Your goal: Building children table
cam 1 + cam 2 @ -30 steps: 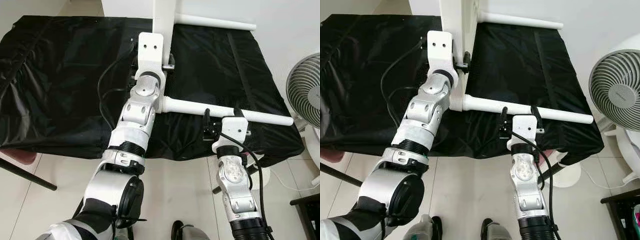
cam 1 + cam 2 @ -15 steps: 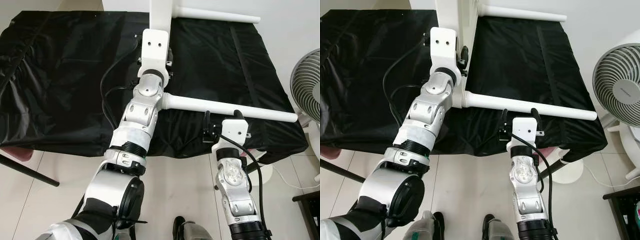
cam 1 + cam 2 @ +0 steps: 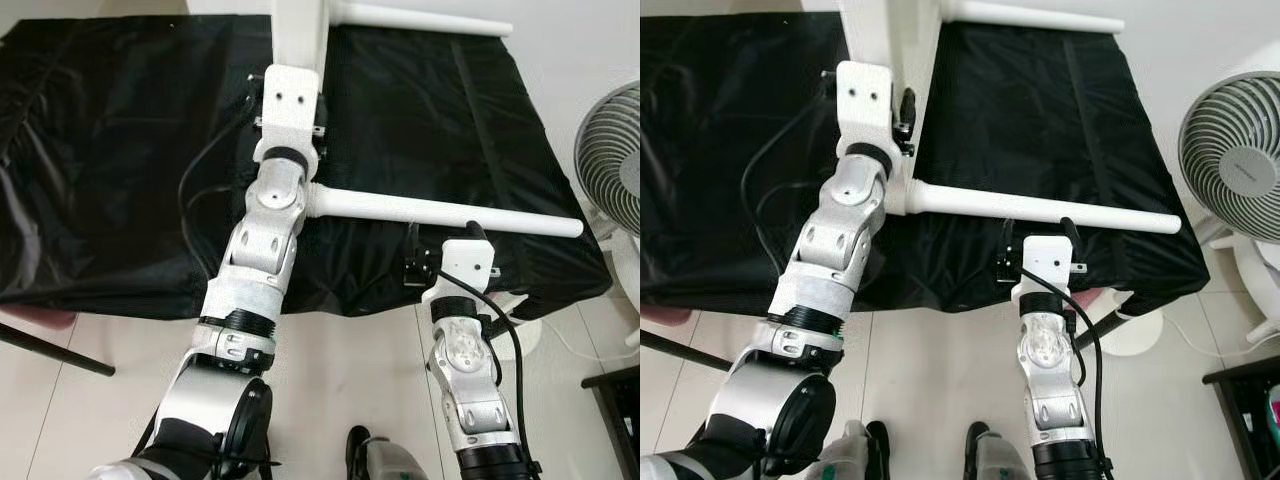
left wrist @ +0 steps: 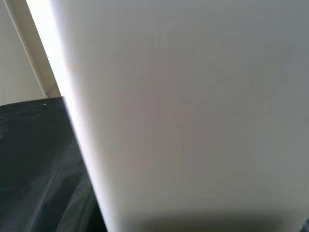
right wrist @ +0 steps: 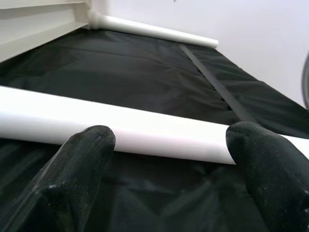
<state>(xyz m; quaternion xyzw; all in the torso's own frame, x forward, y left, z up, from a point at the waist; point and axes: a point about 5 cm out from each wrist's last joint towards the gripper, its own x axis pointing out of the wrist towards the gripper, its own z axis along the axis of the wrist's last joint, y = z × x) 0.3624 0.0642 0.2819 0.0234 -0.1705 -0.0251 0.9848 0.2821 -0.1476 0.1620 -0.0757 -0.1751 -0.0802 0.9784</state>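
Observation:
A white children's table lies on its side on a black-covered surface (image 3: 120, 150). Its table top (image 3: 300, 30) stands upright on edge. Two round white legs stick out to the right: a near leg (image 3: 440, 212) and a far leg (image 3: 420, 18). My left gripper (image 3: 292, 100) is pressed against the table top near the root of the near leg, and the left wrist view has the white panel (image 4: 193, 116) close up. My right gripper (image 3: 441, 236) is open just in front of the near leg (image 5: 145, 130), with one black fingertip (image 5: 82, 159) on each side.
A white standing fan (image 3: 615, 150) is close to the right edge of the covered surface. A dark piece of furniture (image 3: 615, 400) stands at the lower right. A black bar (image 3: 50, 350) slants over the tiled floor at the lower left.
The whole view has shifted a little. My left gripper has turned a little in place at the table top. The right gripper stays open by the near leg.

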